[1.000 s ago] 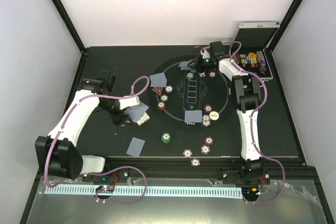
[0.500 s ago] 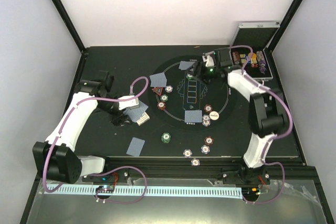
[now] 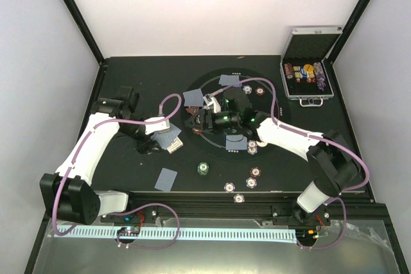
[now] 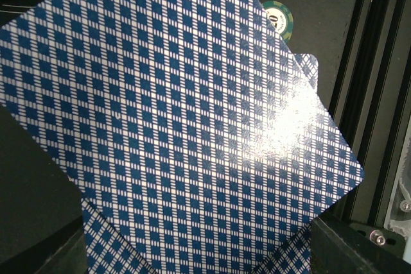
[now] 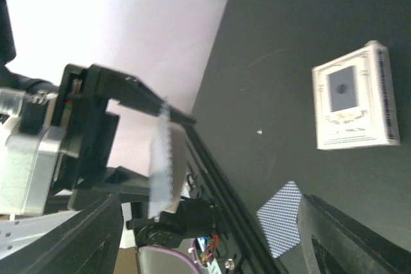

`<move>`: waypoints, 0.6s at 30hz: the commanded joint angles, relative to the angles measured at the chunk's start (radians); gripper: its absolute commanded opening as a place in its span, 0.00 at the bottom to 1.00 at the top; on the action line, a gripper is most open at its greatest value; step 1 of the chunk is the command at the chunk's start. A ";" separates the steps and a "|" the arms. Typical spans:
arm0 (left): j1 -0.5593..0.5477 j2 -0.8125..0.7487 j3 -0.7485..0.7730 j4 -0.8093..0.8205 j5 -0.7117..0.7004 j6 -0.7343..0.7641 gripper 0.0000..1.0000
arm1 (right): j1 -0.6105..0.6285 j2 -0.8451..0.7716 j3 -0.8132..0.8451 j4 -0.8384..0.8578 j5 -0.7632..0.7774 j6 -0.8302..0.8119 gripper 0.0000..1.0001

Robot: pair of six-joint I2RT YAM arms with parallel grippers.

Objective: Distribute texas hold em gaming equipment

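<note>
A stack of cards (image 4: 180,126) is clamped in the left gripper (image 3: 156,142) above the desk (image 3: 128,81). The right gripper (image 3: 200,118), spread wide and empty, should be aligned edge-on so only one card is pinched.

The top view looks down from above and behind the arms, far enough to take in the whole table (image 3: 128,75). The left wrist view hangs close over the cards (image 4: 192,126), which nearly fill it, with a green chip (image 4: 277,17) at 1 o'clock. The right wrist view looks low across the table, with the box (image 5: 352,97) at 3 o'clock. The top view also shows both the green chip (image 3: 203,169) and the box (image 3: 174,146).
</note>
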 commanded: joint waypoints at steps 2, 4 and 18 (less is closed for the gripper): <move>0.002 -0.003 0.029 0.001 0.014 0.014 0.01 | 0.069 0.053 0.062 0.089 -0.022 0.039 0.70; 0.002 -0.003 0.028 0.001 0.013 0.015 0.02 | 0.088 0.076 0.080 0.101 -0.026 0.047 0.64; 0.002 0.003 0.029 0.004 0.010 0.016 0.02 | 0.115 0.102 0.086 0.114 -0.023 0.069 0.08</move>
